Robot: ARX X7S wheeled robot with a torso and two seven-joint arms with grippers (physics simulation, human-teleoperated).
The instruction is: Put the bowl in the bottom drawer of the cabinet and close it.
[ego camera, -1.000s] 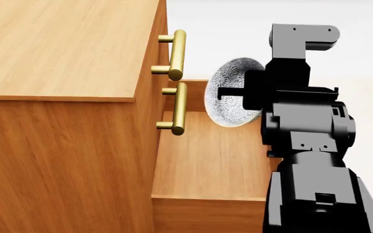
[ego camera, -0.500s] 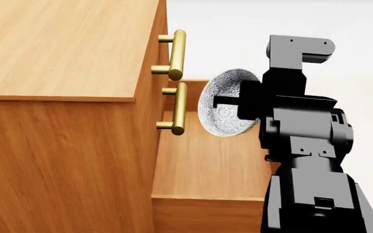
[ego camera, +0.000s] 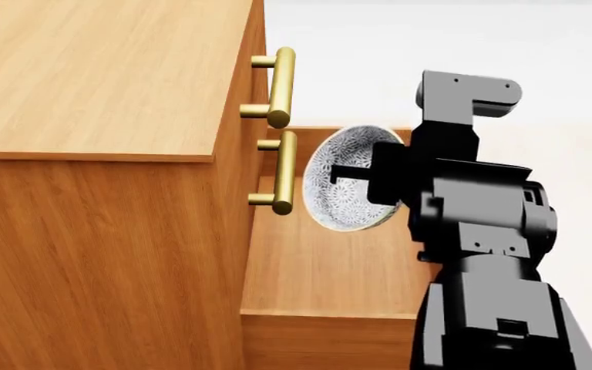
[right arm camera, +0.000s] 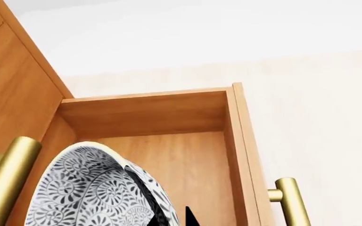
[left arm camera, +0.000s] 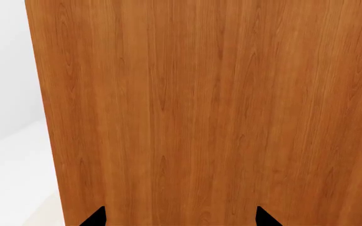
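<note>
Bowl (ego camera: 339,190) moved nearer cabinet (ego camera: 101,154) handles

The right arm reaches forward, its black wrist raised. The right claw (ego camera: 350,173) is clamped tight. The left claw (left arm camera: 179,217) shows two fingertips spread apart.

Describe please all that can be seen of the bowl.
The bowl is small, round and deep, white with a dense blue-grey leaf pattern inside and out. It is tipped on its side, opening toward the cabinet, and held in the air by the right gripper, one finger reaching across its inside. It hangs over the open bottom drawer, beside the brass handles, not resting on the drawer floor.
</note>
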